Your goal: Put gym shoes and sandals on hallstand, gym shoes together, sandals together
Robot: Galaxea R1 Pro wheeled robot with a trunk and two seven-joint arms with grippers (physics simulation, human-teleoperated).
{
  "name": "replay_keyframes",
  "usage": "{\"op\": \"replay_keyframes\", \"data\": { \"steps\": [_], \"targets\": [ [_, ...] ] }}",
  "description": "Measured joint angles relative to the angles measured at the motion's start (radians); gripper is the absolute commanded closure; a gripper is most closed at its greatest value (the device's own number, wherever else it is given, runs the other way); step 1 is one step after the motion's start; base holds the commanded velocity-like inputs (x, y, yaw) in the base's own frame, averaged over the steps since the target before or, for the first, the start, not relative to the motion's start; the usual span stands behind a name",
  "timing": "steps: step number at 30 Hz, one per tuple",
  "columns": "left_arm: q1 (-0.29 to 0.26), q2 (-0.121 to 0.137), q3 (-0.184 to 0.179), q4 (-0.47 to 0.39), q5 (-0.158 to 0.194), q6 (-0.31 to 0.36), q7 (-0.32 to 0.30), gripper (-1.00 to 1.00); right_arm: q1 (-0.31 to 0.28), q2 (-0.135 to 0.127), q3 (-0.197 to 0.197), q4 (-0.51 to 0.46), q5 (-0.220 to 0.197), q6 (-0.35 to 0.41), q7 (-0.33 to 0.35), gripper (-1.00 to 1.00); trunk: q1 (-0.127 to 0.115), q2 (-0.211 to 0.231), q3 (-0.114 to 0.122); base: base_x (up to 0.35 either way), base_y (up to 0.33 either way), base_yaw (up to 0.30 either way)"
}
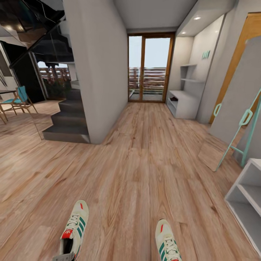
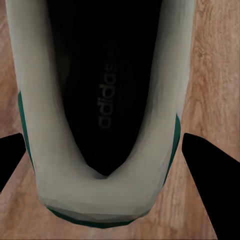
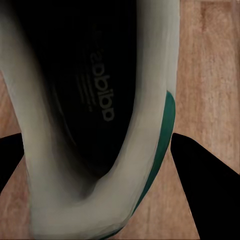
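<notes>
Two cream-white gym shoes with green stripes show at the bottom of the head view, the left one [image 1: 74, 230] and the right one [image 1: 167, 242], toes pointing down the corridor. My left gripper [image 2: 104, 145] has its black fingers [image 2: 210, 185] pressed on both sides of the left gym shoe's heel [image 2: 95, 200]. My right gripper [image 3: 97, 145] grips the other gym shoe's heel [image 3: 75, 200] the same way. The pale grey hallstand [image 1: 185, 103] stands far ahead on the right by the glass door. The sandals are on the hallstand.
Wood-plank corridor floor [image 1: 137, 163] runs ahead to the glass door [image 1: 150, 69]. A grey wall and dark stairs [image 1: 69, 123] are at the left. At the near right stand a white open shelf unit [image 1: 246, 195] and a teal frame [image 1: 243, 137] against a grey panel.
</notes>
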Motion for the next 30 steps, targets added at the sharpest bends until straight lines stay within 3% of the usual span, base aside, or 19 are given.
{"op": "replay_keyframes", "data": {
  "steps": [30],
  "targets": [
    [0.0,0.0,0.0,0.0,0.0,-0.001,0.0,1.0,0.0,0.0,0.0,0.0,0.0,0.0,0.0,1.0,0.0,0.0,0.0,0.338,-0.024,0.0]
  ]
}}
